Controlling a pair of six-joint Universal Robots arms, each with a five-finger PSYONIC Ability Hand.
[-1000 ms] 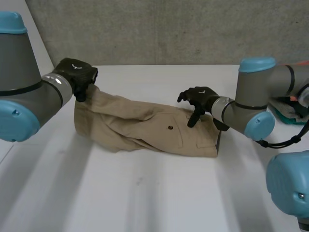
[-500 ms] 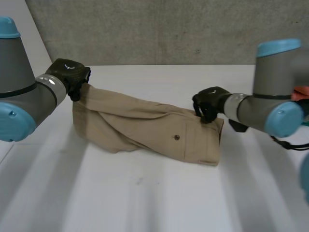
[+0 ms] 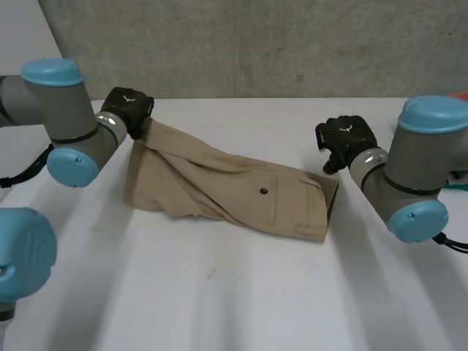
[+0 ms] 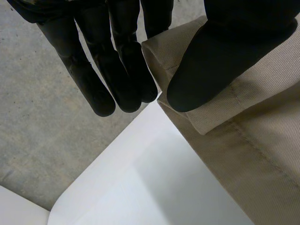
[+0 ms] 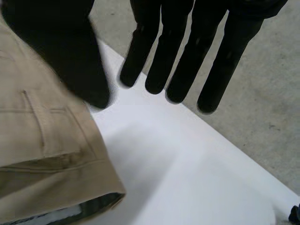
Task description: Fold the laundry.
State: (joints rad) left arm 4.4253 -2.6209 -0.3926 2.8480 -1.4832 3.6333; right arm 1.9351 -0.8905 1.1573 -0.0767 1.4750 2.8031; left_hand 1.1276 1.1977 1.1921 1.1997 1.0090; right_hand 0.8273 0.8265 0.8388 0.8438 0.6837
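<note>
The tan trousers [image 3: 219, 190] lie crumpled across the middle of the white table [image 3: 241, 292], with one end lifted off it.

The left hand [image 3: 128, 110] holds that raised end. In its wrist view the thumb [image 4: 220, 51] presses down on the hem of the trousers [image 4: 262, 140]. The fingers [image 4: 122, 70] lie straight and close together on the far side of the cloth, so the hem is pinched between them. From this grip the cloth slopes down to the table [image 4: 154, 187].

The right hand [image 3: 345, 137] hangs just past the other end of the trousers, near the pocket with the dark button [image 3: 262, 191]. In its wrist view the fingers [image 5: 178, 47] are straight and slightly spread, holding nothing. Their tips point down over the bare table [image 5: 187, 178]. The thumb [image 5: 70, 56] is just beside the folded edge of the trousers [image 5: 42, 140]. I cannot tell whether it touches the cloth.
</note>
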